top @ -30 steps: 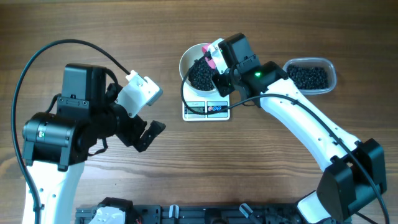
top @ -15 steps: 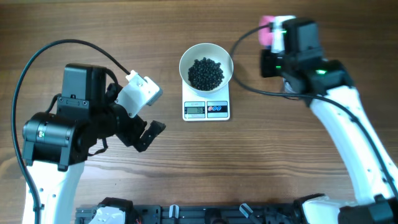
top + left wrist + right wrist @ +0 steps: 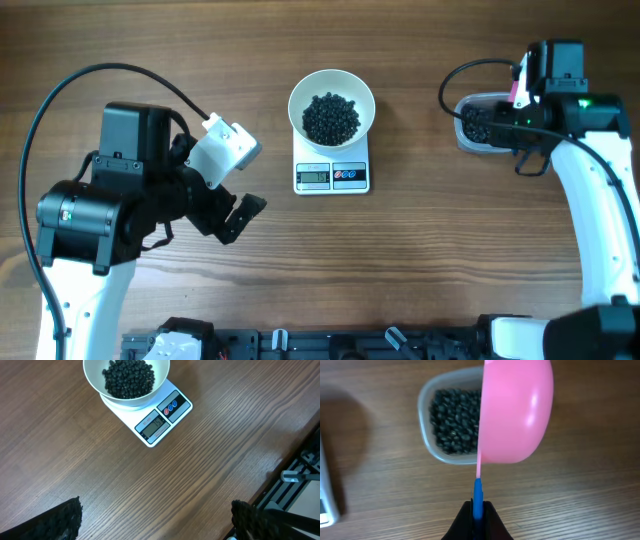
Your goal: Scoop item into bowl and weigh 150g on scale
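Note:
The white bowl [image 3: 300,95] stands on the scale [image 3: 332,177] with a heap of the black item [image 3: 331,118] in it. The left wrist view shows bowl [image 3: 162,375], item [image 3: 127,377] and scale [image 3: 160,422] at the top. My left gripper [image 3: 238,190] hovers open left of the scale, with bare wood between its fingertips [image 3: 70,517]. My right gripper [image 3: 478,510] is shut on the blue handle of a pink scoop [image 3: 517,410]. The scoop's cup is turned on its side over the right part of the clear tub [image 3: 426,435], which holds more of the item [image 3: 452,420].
The tub [image 3: 470,122] sits at the right, partly hidden under my right gripper [image 3: 520,95]. A black rack [image 3: 330,342] runs along the table's front edge. Black cables loop over the table near each arm.
My right arm has swung right with the scoop, from over the bowl to over the tub. The bowl now shows fully. My left arm has not moved.

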Robot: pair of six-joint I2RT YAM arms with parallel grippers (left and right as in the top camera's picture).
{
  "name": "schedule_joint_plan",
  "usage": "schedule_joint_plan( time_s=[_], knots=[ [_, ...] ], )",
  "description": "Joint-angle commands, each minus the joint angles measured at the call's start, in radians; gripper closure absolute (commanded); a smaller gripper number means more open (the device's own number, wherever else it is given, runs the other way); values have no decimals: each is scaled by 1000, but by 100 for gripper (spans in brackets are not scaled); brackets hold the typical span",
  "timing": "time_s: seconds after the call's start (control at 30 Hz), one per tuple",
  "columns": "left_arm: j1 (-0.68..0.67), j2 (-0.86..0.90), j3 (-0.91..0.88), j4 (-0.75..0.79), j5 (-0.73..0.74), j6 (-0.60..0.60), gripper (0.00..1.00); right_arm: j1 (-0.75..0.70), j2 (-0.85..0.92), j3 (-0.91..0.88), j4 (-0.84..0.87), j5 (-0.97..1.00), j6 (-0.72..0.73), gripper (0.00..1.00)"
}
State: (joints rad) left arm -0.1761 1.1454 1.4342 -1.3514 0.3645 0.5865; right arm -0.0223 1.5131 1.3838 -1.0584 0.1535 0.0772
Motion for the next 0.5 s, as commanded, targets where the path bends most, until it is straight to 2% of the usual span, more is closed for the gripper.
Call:
schedule_joint_plan(
  time_s=[0.0, 0.47],
  knots=[
    [7, -4, 17, -1, 12, 11, 0, 0, 74, 13, 7, 23, -47, 96],
    [7, -4, 17, -1, 12, 12, 0, 0, 285, 13, 78, -16, -74, 96]
  ],
)
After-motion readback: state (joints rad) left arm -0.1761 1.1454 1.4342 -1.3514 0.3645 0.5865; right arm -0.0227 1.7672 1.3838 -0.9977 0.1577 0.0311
